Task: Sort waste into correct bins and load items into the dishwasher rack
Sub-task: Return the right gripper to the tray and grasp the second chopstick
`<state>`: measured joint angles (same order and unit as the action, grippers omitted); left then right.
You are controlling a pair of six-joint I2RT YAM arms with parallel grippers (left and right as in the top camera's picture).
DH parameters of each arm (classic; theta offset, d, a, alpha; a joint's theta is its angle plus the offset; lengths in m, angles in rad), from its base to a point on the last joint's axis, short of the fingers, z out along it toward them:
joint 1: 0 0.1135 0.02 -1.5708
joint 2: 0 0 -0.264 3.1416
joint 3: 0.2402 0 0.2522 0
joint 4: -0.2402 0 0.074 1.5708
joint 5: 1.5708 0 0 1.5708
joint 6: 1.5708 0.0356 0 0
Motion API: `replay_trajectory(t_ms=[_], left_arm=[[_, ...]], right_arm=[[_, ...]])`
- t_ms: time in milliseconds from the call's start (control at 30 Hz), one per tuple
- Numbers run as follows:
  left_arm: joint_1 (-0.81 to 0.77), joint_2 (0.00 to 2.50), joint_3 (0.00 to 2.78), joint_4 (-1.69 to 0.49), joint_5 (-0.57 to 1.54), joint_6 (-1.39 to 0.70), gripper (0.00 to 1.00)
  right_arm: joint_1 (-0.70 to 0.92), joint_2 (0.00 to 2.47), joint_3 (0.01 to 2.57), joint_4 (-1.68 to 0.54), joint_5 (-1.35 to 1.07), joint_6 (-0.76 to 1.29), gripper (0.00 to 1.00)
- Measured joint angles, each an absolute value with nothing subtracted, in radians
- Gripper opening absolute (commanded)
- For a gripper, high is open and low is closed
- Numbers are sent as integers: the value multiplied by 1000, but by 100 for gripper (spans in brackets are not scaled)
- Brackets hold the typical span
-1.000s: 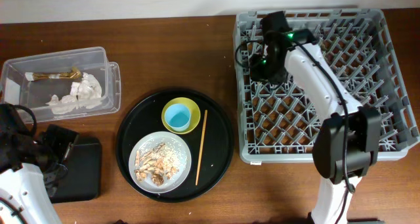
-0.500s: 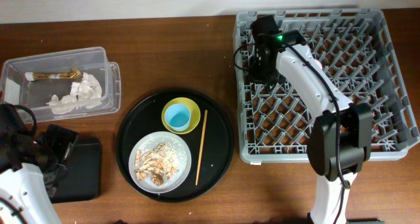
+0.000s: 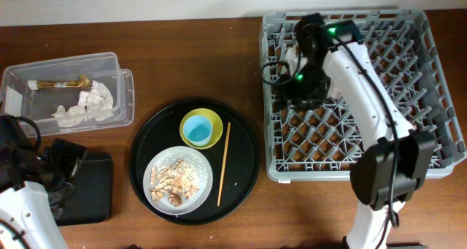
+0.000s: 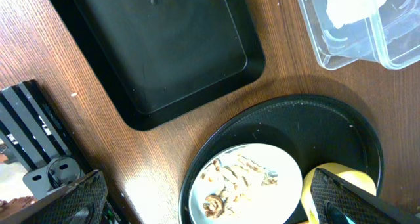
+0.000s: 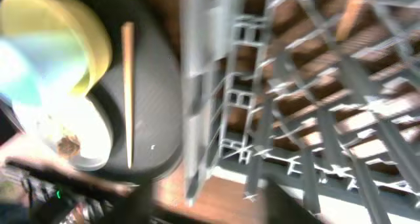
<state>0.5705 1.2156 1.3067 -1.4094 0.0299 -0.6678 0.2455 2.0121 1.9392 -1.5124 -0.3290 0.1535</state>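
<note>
The grey dishwasher rack point(image 3: 394, 96) stands at the right. My right gripper point(image 3: 292, 90) hovers over its left part; in the right wrist view point(image 5: 213, 204) the blurred fingers are apart with nothing between them. On the round black tray point(image 3: 244, 143) are a yellow bowl point(image 3: 209, 118) holding a light-blue cup point(image 3: 195, 131), one chopstick point(image 3: 224, 163), and a white plate point(image 3: 201, 163) with food scraps point(image 3: 174, 182). My left gripper point(image 3: 62, 165) is open and empty by the shallow black tray point(image 3: 91, 194). The pink cup is not plainly in view.
The clear tub point(image 3: 117, 59) at the far left holds white napkins point(image 3: 91, 103) and a brown wrapper point(image 3: 58, 82). The left wrist view shows the black tray point(image 4: 164, 46), the tub's corner point(image 4: 328, 53) and the plate point(image 4: 275, 168). The right wrist view shows the rack's edge point(image 5: 197, 86) beside the chopstick point(image 5: 128, 92).
My right gripper has moved from the rack's far-left corner toward the front, and its wrist has swung to the right. The left arm and the things on the round tray have not moved.
</note>
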Motion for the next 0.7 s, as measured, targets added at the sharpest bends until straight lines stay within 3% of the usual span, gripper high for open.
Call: replay_trajectory(t_ms=[100, 133, 367, 500, 700], left_arm=[[570, 1216, 1307, -1409, 30, -668, 99], [570, 1216, 1307, -1410, 30, -668, 99], [570, 1216, 1307, -1410, 30, -668, 99], [570, 1216, 1307, -1410, 30, -668, 99], [570, 1216, 1307, -1410, 30, -668, 99]], right_arm=[[419, 2005, 1840, -1450, -361, 147, 71], [482, 2004, 1790, -1401, -337, 191, 65], [797, 1998, 1531, -1037, -30, 813, 65], [984, 1998, 1499, -975, 177, 964, 65], [958, 1998, 1479, -968, 244, 998, 61]])
